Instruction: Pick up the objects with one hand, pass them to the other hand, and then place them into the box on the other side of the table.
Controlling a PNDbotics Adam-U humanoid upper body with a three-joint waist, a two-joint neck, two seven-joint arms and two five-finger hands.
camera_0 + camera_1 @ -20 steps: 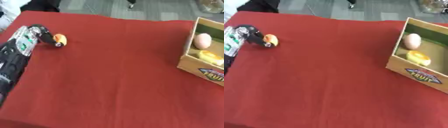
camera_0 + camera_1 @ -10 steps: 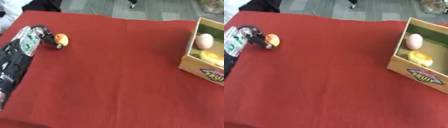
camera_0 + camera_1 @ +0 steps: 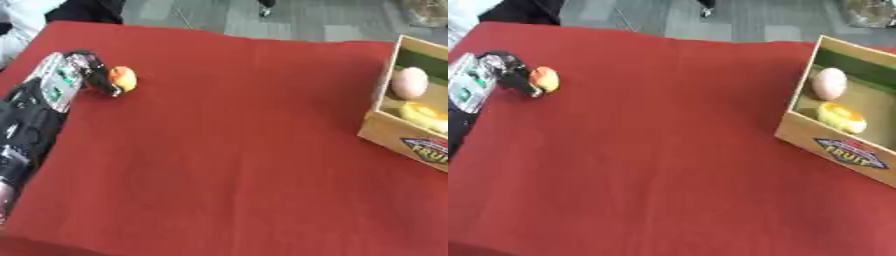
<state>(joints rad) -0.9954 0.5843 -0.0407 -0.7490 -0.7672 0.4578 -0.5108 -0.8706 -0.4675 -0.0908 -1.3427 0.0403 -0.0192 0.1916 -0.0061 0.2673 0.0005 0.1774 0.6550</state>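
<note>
— What is being shown at the left side of the red cloth-covered tabletop?

— The robot's black and silver left hand is being reached in from the left edge, its arm lying along that side. A small round orange fruit-like object is being touched by the dark fingers, which are being curled against its left side. Whether the object is being fully gripped or only pressed against cannot be told, since just the near side of the fingers is being seen. The object is being kept close to the cloth, near the far left part of the tabletop.

— And what is being seen on the other side?

— An open cardboard box with a green inner wall and a printed fruit label on its front is being shown at the right edge, well apart from the hand. Two things are being held inside it: a pale pinkish egg-shaped object toward the far wall, and a yellow rounded object just in front of it, nearer the labelled front.

— Is the right hand being shown?

— It is being shown in neither view.

— What is lying between hand and box?

— Only bare red cloth is being seen there.
</note>
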